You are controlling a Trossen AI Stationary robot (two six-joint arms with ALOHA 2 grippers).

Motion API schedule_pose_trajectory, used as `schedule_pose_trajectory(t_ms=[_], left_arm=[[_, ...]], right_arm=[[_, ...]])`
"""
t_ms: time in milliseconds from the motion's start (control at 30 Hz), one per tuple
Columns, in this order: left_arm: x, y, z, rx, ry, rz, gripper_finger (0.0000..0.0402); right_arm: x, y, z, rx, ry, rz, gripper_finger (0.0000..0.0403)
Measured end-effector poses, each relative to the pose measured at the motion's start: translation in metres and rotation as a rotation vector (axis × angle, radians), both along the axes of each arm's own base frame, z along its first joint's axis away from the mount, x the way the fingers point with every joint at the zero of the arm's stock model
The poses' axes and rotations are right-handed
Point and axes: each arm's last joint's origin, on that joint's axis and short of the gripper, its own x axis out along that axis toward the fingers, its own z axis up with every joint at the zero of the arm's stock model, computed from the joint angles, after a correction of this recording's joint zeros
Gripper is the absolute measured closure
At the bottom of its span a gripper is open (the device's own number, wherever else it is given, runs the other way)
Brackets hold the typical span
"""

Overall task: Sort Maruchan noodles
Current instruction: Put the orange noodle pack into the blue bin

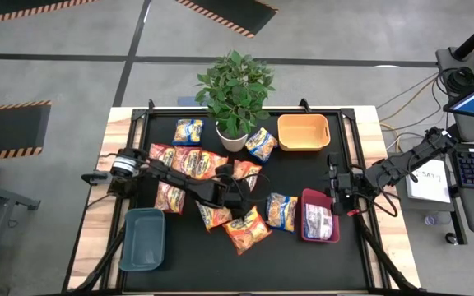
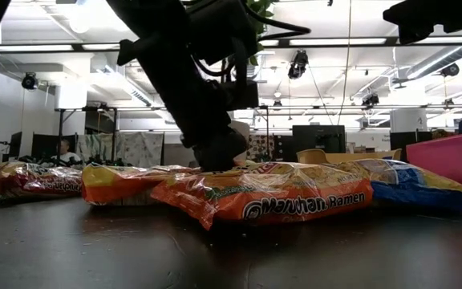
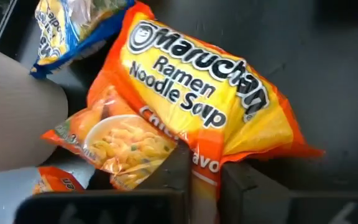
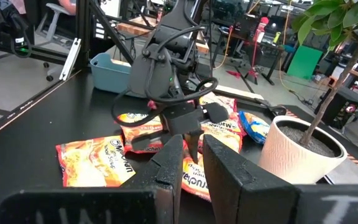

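Note:
Several Maruchan noodle packets lie flat on the black table (image 1: 196, 271), among them orange ones (image 1: 246, 228) and blue-and-yellow ones (image 1: 188, 131). My left gripper (image 1: 243, 187) reaches in from the left and is shut on an orange packet (image 3: 191, 99) just near of the plant pot (image 1: 231, 140); the packet also shows in the high view (image 1: 248, 173). My right gripper (image 1: 336, 187) hangs open and empty over the table beside the red bin (image 1: 307, 201), its fingers (image 4: 169, 165) slightly apart. A packet (image 1: 320, 222) lies in that bin. My left gripper pinches the orange packet's near edge (image 3: 205, 169) between its two fingers (image 3: 180, 171). The fingers come slanting down from the table's near-left side. The rest of the packet spreads out crumpled ahead of the fingers; it is still on the table.
A potted plant (image 1: 234, 86) stands at the far middle. An orange bin (image 1: 303, 131) stands to its right and a grey-blue bin (image 1: 144, 238) at the near left. In the low view an orange packet (image 2: 295, 201) lies close to the camera.

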Motion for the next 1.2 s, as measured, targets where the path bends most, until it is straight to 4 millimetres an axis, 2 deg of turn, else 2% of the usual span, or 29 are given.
schedule_pose_trajectory(t_ms=[233,300,500,633,767,900,933,1000,1100,1200], left_arm=[[0.009,-0.003,0.013,0.006,-0.003,-0.064,0.0397],[0.010,-0.003,0.022,0.012,-0.001,-0.084,0.0398],[0.009,-0.004,0.068,0.001,0.011,-0.154,0.0399],[0.005,-0.007,0.113,-0.120,0.083,-0.228,0.0398],[-0.012,-0.012,0.167,-0.399,0.249,-0.255,0.0398],[-0.041,-0.017,0.216,-0.690,0.386,-0.126,0.0398],[-0.048,-0.020,0.226,-0.738,0.401,-0.083,0.0398],[-0.055,-0.029,0.244,-0.841,0.341,-0.140,0.0398],[-0.072,-0.047,0.262,-0.877,0.333,-0.213,0.0398],[-0.085,-0.064,0.265,-0.892,0.349,-0.208,0.0398]], right_arm=[[0.000,0.000,0.000,0.001,0.000,0.000,0.0351],[0.000,0.000,0.000,0.000,0.000,0.001,0.0351],[0.000,0.000,0.000,-0.001,0.000,0.001,0.0351],[0.000,0.000,0.000,-0.001,0.001,0.000,0.0351],[0.000,0.000,0.000,-0.002,0.004,0.000,0.0351],[0.000,0.000,0.000,-0.001,0.004,0.001,0.0351],[0.000,0.000,0.000,0.002,0.004,0.001,0.0351],[0.000,0.000,0.000,0.008,0.004,0.000,0.0351],[0.000,0.000,0.000,0.010,0.004,0.000,0.0351],[0.001,0.000,-0.001,0.006,0.010,0.000,0.0351]])
